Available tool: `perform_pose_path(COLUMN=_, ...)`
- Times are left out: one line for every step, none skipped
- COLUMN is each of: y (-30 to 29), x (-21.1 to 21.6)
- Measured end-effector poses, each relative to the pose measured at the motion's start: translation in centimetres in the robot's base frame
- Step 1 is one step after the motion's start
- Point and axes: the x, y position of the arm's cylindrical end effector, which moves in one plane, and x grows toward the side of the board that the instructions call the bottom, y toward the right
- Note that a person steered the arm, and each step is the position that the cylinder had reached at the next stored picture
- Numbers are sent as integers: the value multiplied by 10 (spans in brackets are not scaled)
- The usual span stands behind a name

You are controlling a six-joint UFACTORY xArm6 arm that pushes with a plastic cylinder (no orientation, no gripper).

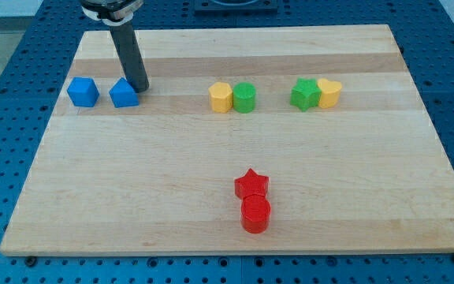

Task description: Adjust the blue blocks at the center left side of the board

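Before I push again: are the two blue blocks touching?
Apart. The camera view shows bare wood between the blue cube and the blue block beside my tip.

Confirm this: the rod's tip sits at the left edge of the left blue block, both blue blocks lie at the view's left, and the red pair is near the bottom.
Not quite. In the camera view my tip sits at the right edge of the right blue block, not the left blue block. Both blue blocks do lie at the view's left, and the red pair is near the bottom.

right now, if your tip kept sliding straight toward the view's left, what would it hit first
My tip sits right against the view's right side of the blue triangular block, so that block comes first. Past it, with a small gap, is the blue cube. Depth is hard to judge, so the tip might clip only the block's upper edge.
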Motion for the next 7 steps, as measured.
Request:
perform_pose_path(y=8, x=16)
perform_pose_path(y=25, x=28)
perform_pose_path(y=23, x=28)
perform_pose_path(y=8, x=28)
perform_pose_path(y=-2, x=25)
perform_pose_path(y=-10, x=25)
perform_pose_path(y=-14, x=25)
